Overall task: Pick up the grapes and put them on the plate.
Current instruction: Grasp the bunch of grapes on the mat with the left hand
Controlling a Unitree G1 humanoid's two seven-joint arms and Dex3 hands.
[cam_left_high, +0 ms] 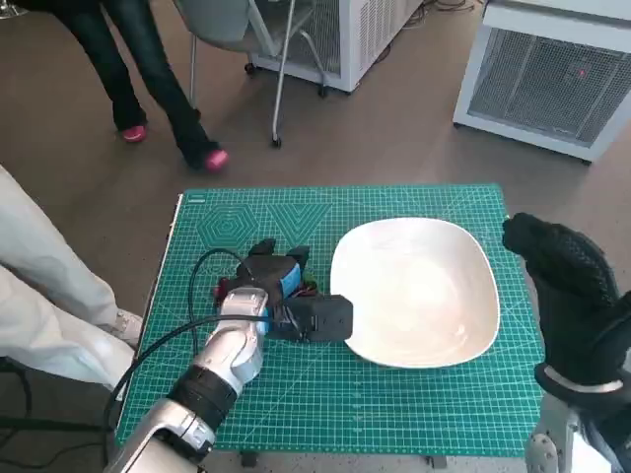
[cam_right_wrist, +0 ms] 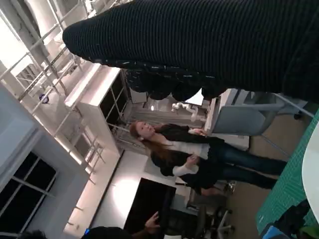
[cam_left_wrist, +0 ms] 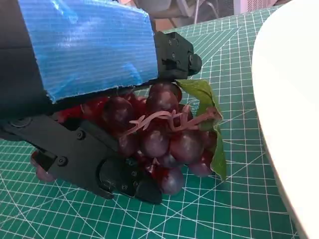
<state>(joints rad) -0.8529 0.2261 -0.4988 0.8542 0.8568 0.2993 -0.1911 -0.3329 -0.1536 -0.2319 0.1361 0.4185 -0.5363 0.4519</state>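
Observation:
A bunch of dark red grapes (cam_left_wrist: 164, 139) with a green leaf (cam_left_wrist: 202, 94) lies on the green cutting mat (cam_left_high: 394, 414), just left of the white plate (cam_left_high: 414, 296). My left hand (cam_left_high: 281, 296) grips the bunch, with black fingers (cam_left_wrist: 89, 159) against one side and the blue-taped back (cam_left_wrist: 89, 50) over the other. In the head view the hand hides nearly all of the grapes. The plate's rim (cam_left_wrist: 289, 99) is close beside the bunch. My gloved right hand (cam_left_high: 567, 286) is raised at the table's right edge, holding nothing; its glove (cam_right_wrist: 199, 40) fills that wrist view's top.
A black cable (cam_left_high: 197, 266) loops over the mat beside my left forearm. A person's legs (cam_left_high: 148, 89) and a chair (cam_left_high: 246, 30) stand beyond the table, with white cabinets (cam_left_high: 552, 69) at the far right. A person's legs in white trousers are to the left. A person (cam_right_wrist: 184, 154) stands behind.

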